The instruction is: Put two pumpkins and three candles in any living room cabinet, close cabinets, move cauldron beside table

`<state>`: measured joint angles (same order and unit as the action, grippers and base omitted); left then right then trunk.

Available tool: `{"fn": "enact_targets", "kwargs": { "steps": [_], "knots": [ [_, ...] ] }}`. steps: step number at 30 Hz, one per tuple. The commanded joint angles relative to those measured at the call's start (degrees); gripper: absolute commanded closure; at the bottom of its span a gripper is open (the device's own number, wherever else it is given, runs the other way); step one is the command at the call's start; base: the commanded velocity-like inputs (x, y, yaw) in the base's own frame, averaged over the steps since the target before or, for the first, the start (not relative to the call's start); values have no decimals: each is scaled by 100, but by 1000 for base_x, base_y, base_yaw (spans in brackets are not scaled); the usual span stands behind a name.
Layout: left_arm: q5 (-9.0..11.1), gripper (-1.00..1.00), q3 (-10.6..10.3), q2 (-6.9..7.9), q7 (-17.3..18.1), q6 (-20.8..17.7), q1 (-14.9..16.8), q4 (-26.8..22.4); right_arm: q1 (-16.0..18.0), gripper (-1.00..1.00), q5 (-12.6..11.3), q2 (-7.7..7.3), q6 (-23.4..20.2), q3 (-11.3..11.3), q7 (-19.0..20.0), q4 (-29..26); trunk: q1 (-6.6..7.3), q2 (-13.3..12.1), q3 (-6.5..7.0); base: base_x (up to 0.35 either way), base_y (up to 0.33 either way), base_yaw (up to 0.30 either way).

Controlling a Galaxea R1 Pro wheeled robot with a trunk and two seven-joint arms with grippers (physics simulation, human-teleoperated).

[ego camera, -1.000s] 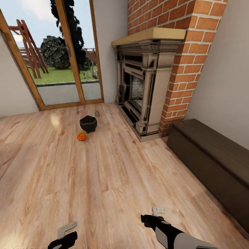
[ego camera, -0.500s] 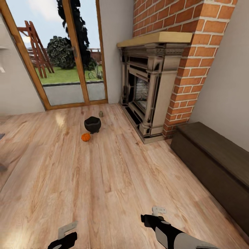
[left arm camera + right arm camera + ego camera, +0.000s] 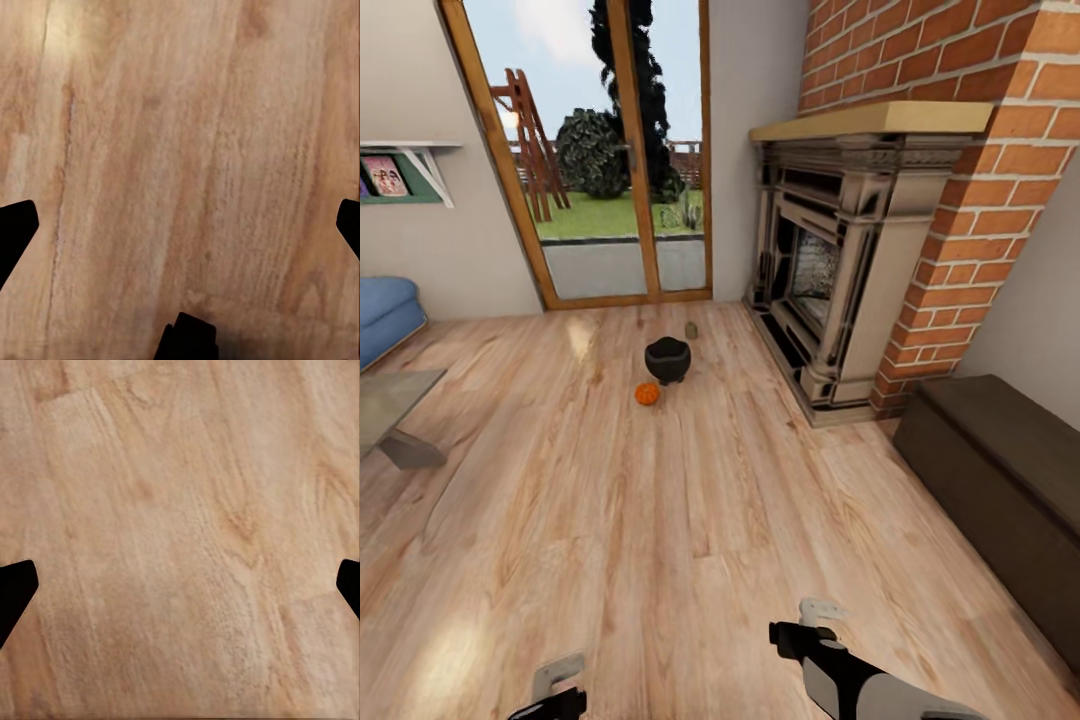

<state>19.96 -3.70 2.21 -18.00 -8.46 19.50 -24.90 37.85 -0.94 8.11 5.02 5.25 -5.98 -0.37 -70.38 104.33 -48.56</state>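
The task looks barely begun: cauldron, one pumpkin and one candle sit on the floor near the fireplace, the cabinet closed, both hands, left hand and right hand, spread apart and empty.

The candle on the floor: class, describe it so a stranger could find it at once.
Start at the brick fireplace and look across the wooden floor toward the glass door. A black cauldron sits there; the candle stands just beyond it, a small dull olive-tan stub, unlike the bright orange pumpkin on the cauldron's near side.
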Motion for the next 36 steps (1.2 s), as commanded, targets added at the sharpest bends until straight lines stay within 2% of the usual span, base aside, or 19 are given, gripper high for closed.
{"fn": "enact_targets", "kwargs": {
  "steps": [1, 4, 11, 16, 21, 24, 28, 36],
  "knots": [
    [31, -100, -41, 3, -40, -175, 1, -20, 3, -100, -5, 7, 20, 41, -19, 7, 23, -39, 12, 0, 0, 272],
    [27, -100, -39, -20, -37, -398, 1, -23, 3, -100, 3, 13, 6, 24, -17, 16, 89, -160, 57, 0, 0, 265],
    [42, -100, -47, -23, -36, -473, 1, 128, -21, -100, 6, -34, 23, -55, 43, 41, 243, -441, 143, 0, 0, 225],
    [15, -100, -85, 9, -29, -418, 1, 383, -329, -100, 0, -22, 77, -59, 52, 41, 353, -641, 221, 0, 0, 82],
    [17, -100, -71, -18, -20, -81, -5, 809, -403, -100, 9, -50, 208, -59, 55, 46, 463, -842, 310, 0, 0, 8],
    [-29, -100, -83, -162, -19, 282, -7, 1066, -408, -100, 13, -58, 237, -59, 60, 46, 528, -962, 364, 0, 0, 0],
    [-6, -100, -94, -211, -19, 594, -8, 1188, -410, -100, 5, -31, 240, -63, 54, 46, 616, -1122, 435, 0, 0, 0],
    [-12, -100, -96, -270, -19, 684, -23, 1215, -410, -100, -11, -21, 237, -60, 46, 46, 638, -1162, 453, 0, 0, 0]
  ]
}}
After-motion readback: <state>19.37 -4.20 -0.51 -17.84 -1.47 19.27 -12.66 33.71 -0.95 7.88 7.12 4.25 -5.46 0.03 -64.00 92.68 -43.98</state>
